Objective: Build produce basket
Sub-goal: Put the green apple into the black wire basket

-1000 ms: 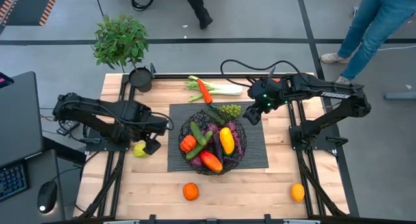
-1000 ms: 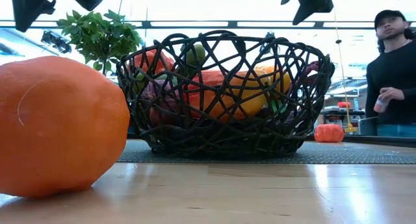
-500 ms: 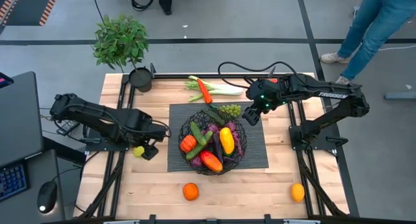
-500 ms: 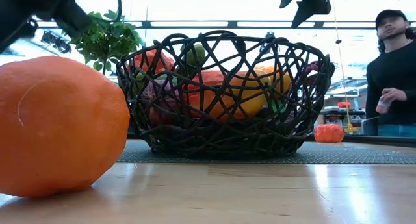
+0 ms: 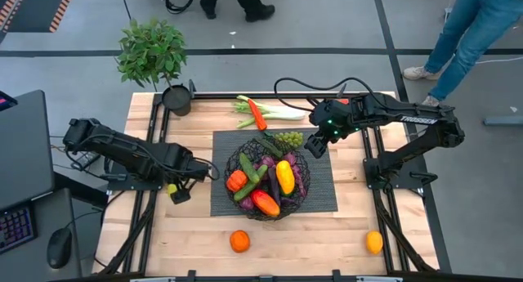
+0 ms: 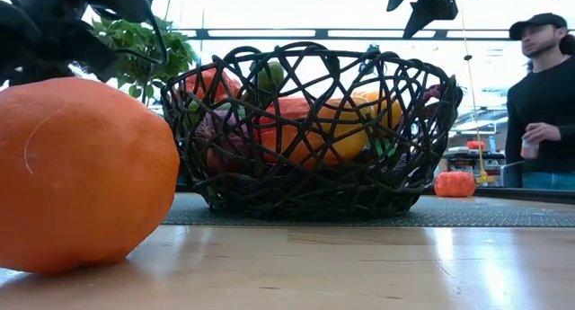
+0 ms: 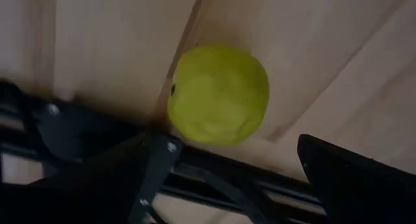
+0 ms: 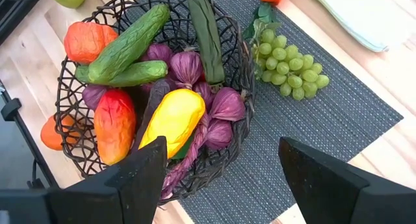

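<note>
Green apple sits on the desk under the spread left pincer; center both fingers around it before squeezing gently.

white lettering that seems to read "trossen" runs along the right arm in the high view; nothing else is legible.

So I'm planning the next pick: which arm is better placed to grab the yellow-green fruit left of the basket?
Left. Its open hand hangs right over the yellow-green fruit; the right hand is beyond the basket, by the grapes.
</note>
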Motion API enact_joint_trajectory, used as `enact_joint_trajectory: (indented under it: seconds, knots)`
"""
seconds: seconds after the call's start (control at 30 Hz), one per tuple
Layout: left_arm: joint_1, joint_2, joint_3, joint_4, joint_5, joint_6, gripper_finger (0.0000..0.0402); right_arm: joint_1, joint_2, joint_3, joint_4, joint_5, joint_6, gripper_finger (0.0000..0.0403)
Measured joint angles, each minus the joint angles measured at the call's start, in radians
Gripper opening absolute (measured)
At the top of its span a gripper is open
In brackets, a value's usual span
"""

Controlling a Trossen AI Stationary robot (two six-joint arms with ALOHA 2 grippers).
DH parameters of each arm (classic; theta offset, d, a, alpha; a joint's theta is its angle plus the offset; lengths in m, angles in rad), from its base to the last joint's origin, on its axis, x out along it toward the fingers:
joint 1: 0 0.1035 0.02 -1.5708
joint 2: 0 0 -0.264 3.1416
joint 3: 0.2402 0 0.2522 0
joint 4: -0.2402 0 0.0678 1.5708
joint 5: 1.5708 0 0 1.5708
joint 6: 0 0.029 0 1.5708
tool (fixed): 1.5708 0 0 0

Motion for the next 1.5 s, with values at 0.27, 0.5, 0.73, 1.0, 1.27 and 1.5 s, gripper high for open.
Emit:
enact_joint_trajectory:
  seconds: [0.27, 0.5, 0.73, 1.0, 1.27, 1.5]
  knots:
    - [0.0, 0.0, 0.0, 0.088, -0.009, 0.048, 0.0396, 0.008, 0.0, 0.0, -0.001, -0.001, 0.02, 0.0297]
    - [0.0, 0.001, -0.073, 0.091, 0.03, -0.015, 0.0396, 0.016, 0.0, 0.0, -0.003, 0.0, 0.021, 0.0297]
    - [0.0, 0.001, -0.168, 0.165, 0.048, -0.064, 0.0396, 0.016, 0.0, 0.0, -0.006, 0.003, 0.021, 0.0297]
    - [0.0, 0.001, -0.243, 0.234, 0.056, -0.064, 0.0396, 0.016, 0.0, 0.0, -0.032, -0.011, 0.024, 0.0297]
    - [0.0, 0.001, -0.261, 0.272, 0.07, -0.065, 0.0372, 0.016, 0.0, 0.0, -0.032, -0.031, 0.024, 0.0297]
    - [0.001, 0.001, -0.257, 0.269, 0.083, -0.12, 0.0315, 0.01, 0.0, 0.0, -0.032, -0.078, 0.022, 0.0297]
